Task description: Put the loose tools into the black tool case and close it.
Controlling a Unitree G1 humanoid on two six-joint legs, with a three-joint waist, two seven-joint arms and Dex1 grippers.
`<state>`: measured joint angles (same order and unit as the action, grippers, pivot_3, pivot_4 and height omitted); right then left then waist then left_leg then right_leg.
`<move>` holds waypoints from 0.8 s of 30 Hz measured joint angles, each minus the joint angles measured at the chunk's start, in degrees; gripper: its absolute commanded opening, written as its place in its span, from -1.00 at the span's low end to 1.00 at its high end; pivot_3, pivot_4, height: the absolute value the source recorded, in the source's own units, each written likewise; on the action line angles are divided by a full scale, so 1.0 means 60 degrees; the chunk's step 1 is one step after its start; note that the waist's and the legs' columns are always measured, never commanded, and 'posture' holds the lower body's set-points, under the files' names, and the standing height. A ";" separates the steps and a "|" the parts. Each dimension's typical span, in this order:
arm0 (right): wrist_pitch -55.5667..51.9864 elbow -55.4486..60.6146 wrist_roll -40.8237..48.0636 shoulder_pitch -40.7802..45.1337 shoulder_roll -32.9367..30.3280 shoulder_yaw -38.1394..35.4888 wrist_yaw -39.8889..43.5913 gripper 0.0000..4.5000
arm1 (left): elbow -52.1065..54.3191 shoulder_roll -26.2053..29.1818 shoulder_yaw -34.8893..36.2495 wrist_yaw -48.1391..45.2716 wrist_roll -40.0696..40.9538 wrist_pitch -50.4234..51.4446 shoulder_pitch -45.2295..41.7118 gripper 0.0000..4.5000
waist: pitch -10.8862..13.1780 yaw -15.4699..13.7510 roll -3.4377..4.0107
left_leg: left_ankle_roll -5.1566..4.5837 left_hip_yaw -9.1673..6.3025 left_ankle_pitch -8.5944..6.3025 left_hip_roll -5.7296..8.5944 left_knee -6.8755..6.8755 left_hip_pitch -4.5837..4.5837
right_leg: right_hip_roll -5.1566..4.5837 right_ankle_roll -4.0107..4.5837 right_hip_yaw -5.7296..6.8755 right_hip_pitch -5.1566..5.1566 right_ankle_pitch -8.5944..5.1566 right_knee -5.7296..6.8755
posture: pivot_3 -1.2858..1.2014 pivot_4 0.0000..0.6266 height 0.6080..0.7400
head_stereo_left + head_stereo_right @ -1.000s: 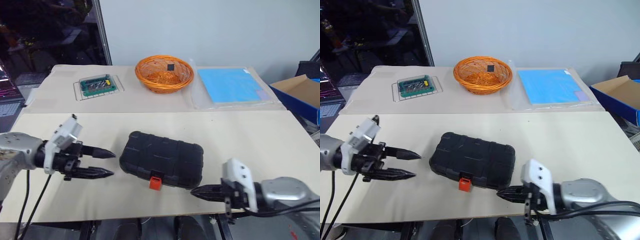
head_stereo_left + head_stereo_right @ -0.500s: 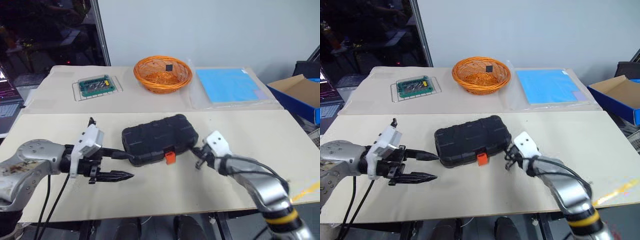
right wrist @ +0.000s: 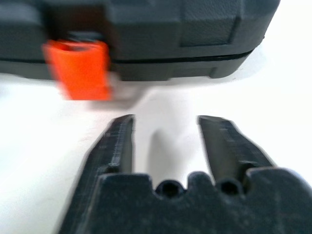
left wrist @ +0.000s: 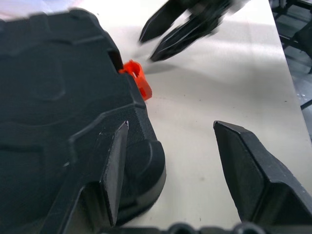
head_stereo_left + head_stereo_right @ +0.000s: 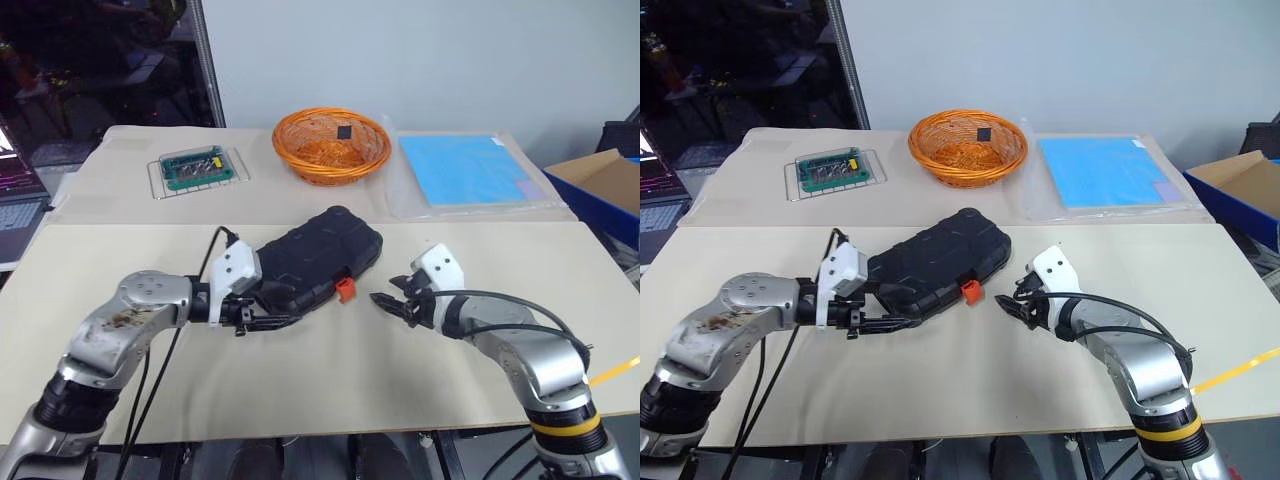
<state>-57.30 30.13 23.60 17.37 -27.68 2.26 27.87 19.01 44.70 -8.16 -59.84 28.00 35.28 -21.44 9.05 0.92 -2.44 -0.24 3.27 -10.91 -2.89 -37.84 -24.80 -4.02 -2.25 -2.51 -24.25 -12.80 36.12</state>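
- The black moulded plastic tool case (image 5: 312,262) lies shut near the middle of the beige surface (image 5: 500,260). Its long axis runs from about 8 o'clock to 2 o'clock in the head views, and its small orange latch (image 5: 345,290) sits on the long side that faces the robot.
- The left gripper (image 5: 262,315) is at the case's 8 o'clock end. Its jaws stand well apart and grip nothing: in the left wrist view one finger (image 4: 109,175) lies against the rounded corner of the case and the other finger stands over bare surface.
- The right gripper (image 5: 388,303) is just beside the latch, at about 3 o'clock from it, and it points toward the case. Its jaws are parted a little and hold nothing; in the right wrist view the latch lies ahead of the jaws and off to one side, not between them.
- I judge that the right arm is the nearer one to the latch, so the coming move depends on bringing these jaws sideways along the front edge until the latch is in line.
- No loose tools lie on the surface, so probably they are inside already.
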 measured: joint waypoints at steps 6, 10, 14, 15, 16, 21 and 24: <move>-0.0497 0.0078 -0.0074 0.0038 0.1085 0.0499 -0.0966 0.99 | -0.0615 -0.0076 -0.0357 -0.0402 -0.0547 -0.0695 -0.0234 0.33 | -0.0001 -0.0016 0.0002 | 0.0005 -0.0007 0.0007 -0.0004 0.0000 0.0027 | 0.0007 0.0058 -0.0003 0.0009 -0.0044 0.0014 | 0.03 -0.52 1.00; -0.0403 -0.0401 -0.0412 0.0101 0.1399 0.0935 -0.1374 0.99 | -0.0769 -0.0328 -0.0354 -0.0354 -0.0611 -0.0695 -0.0377 0.33 | -0.0001 -0.0018 0.0003 | 0.0005 -0.0002 0.0007 0.0007 -0.0001 0.0017 | -0.0002 0.0011 -0.0009 0.0007 0.0000 0.0012 | 0.03 -0.52 1.00; -0.0145 -0.0955 -0.0729 0.0400 0.1425 0.1020 -0.1526 0.99 | -0.0746 -0.0512 -0.0329 -0.0213 -0.0578 -0.0532 -0.0388 0.33 | -0.0001 -0.0026 0.0003 | 0.0004 -0.0007 0.0005 0.0009 0.0001 0.0005 | 0.0000 0.0015 -0.0008 -0.0001 0.0000 0.0007 | 0.03 -0.52 1.00; -0.0090 -0.1062 -0.0735 0.0429 0.1460 0.1036 -0.1515 0.99 | -0.0724 -0.0453 -0.0337 -0.0184 -0.0659 -0.0509 -0.0389 0.33 | -0.0001 -0.0023 0.0003 | 0.0004 -0.0008 0.0005 0.0008 0.0002 0.0005 | 0.0002 0.0016 -0.0008 -0.0001 0.0000 0.0007 | 0.03 -0.52 1.00; -0.0049 -0.1153 -0.0735 0.0446 0.1499 0.1049 -0.1499 0.88 | -0.0704 -0.0399 -0.0348 -0.0149 -0.0763 -0.0503 -0.0396 0.33 | -0.0001 -0.0022 0.0003 | 0.0004 -0.0009 0.0005 0.0007 0.0003 0.0007 | 0.0003 0.0015 -0.0008 0.0000 -0.0001 0.0008 | 0.03 -0.52 1.00; 0.0014 -0.1492 -0.0724 0.0533 0.1512 0.1155 -0.1179 0.20 | -0.0698 -0.0411 -0.0439 0.0178 -0.1178 -0.0444 -0.0420 0.33 | -0.0002 -0.0011 0.0005 | 0.0004 -0.0007 0.0005 0.0006 0.0002 0.0023 | 0.0002 0.0009 -0.0008 0.0012 -0.0004 0.0012 | 0.03 -0.52 1.00; 0.0106 -0.1588 -0.0725 0.0623 0.1512 0.1281 -0.1035 -0.26 | -0.0673 -0.0425 -0.0439 0.0239 -0.1235 -0.0431 -0.0419 0.33 | -0.0002 -0.0013 0.0005 | 0.0004 -0.0009 0.0005 0.0004 0.0003 0.0024 | 0.0004 0.0009 -0.0007 0.0010 -0.0005 0.0014 | 0.03 -0.52 1.00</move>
<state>-56.67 20.60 19.25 21.11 -18.61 9.94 21.66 14.98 42.15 -10.79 -58.41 20.59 32.69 -23.96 9.03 0.84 -2.41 -0.22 3.21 -10.88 -2.86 -37.83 -24.66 -3.99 -2.20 -2.56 -24.19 -12.83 36.21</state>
